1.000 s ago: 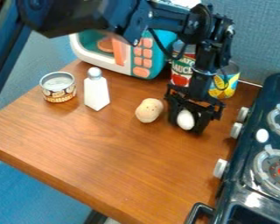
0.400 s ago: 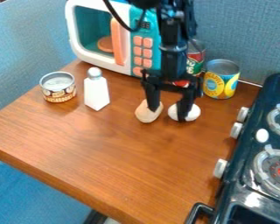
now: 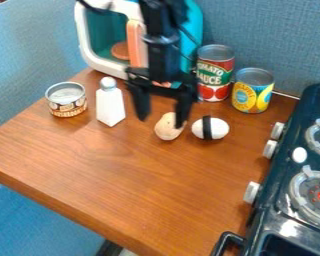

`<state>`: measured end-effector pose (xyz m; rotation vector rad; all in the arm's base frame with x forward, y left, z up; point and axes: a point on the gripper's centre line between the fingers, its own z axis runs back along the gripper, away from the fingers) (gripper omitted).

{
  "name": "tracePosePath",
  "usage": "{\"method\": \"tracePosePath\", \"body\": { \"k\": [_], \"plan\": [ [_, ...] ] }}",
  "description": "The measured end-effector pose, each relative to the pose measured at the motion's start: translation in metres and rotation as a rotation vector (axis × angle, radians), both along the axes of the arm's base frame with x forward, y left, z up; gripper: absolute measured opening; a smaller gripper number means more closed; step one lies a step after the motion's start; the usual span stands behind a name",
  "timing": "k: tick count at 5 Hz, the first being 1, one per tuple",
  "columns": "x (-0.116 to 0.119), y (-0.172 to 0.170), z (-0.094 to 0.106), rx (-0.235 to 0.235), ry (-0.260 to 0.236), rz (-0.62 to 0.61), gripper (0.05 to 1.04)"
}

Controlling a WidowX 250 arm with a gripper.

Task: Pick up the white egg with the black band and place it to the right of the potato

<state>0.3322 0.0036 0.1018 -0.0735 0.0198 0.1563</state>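
Start at the near edge of the wooden table (image 3: pixel 122 185), with the toy stove (image 3: pixel 281 186) along its right side. Next, locate the white egg-shaped piece (image 3: pixel 219 128) on the table, right of the potato (image 3: pixel 167 130): unmoved since the previous frame, with its black band (image 3: pixel 207 128) now exposed. Read its long axis as left to right, across the view, with the band crosswise. Read the potato's long axis as near to far, leaning slightly right at the far end; also unmoved. Note the gripper (image 3: pixel 161 122): shifted left from above both pieces, now straddling the potato in the view. Fingers wide apart, holding nothing; cannot tell any contact with the potato. Farther left, find the white bottle (image 3: pixel 110 106), upright, and the short can (image 3: pixel 66 102). At the back, find the yellow-and-blue can (image 3: pixel 253 92), the red-and-green can (image 3: pixel 214 75), now uncovered, and the toy microwave (image 3: pixel 84 47), partly behind the arm.
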Motion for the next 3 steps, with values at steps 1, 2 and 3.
{"method": "tracePosePath", "body": {
  "k": [1, 2, 3],
  "plan": [
    [-0.016, 0.025, 0.009, 0.036, 0.008, 0.013, 0.997],
    [-0.022, 0.047, 0.006, 0.112, 0.033, -0.017, 0.997],
    [-0.024, 0.069, 0.007, 0.156, 0.033, -0.034, 0.997]
  ]
}}
